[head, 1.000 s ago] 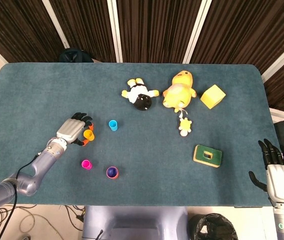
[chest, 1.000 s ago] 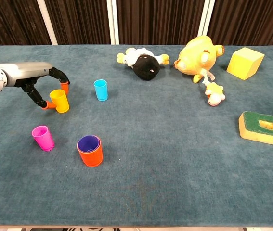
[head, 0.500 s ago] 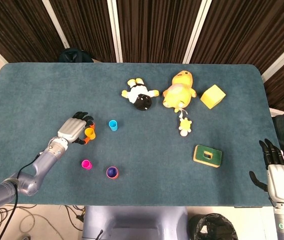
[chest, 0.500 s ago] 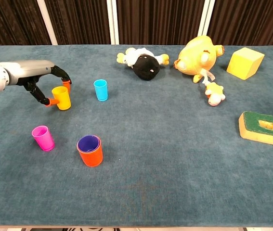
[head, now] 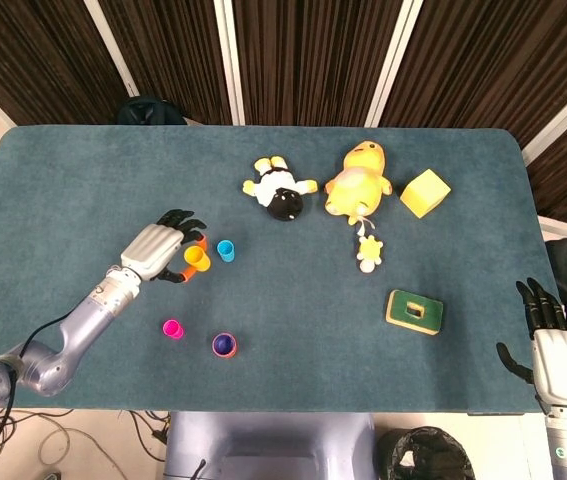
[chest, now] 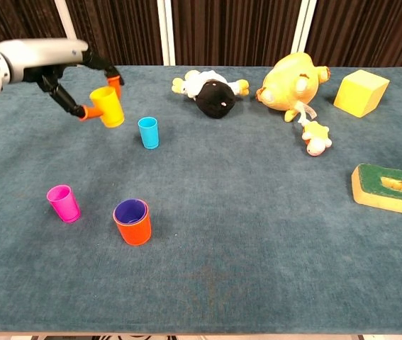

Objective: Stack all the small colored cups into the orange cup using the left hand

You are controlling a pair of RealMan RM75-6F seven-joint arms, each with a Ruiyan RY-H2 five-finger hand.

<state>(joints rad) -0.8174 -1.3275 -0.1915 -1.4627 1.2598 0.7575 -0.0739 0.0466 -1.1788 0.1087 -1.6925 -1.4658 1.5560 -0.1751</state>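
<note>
— Head view? Left hand (head: 155, 250) gripping yellow cup (head: 195, 258), just left of blue cup (head: 225, 250). Right hand (head: 553, 340) empty, fingers spread.

— Chest view? Yellow cup (chest: 107, 105) pinched, lifted above counter (chest: 257, 234); orange cup (chest: 132, 222) below, beside pink cup (chest: 62, 202).

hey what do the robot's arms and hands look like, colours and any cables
The left arm is a smooth silver-grey tube with a lighter wrist cuff. The left hand has a pale grey back and black fingers tipped in orange. A thin black cable runs along that arm. The right hand looks the same: light grey back, black fingers; its fingertip colour is hard to tell.
</note>
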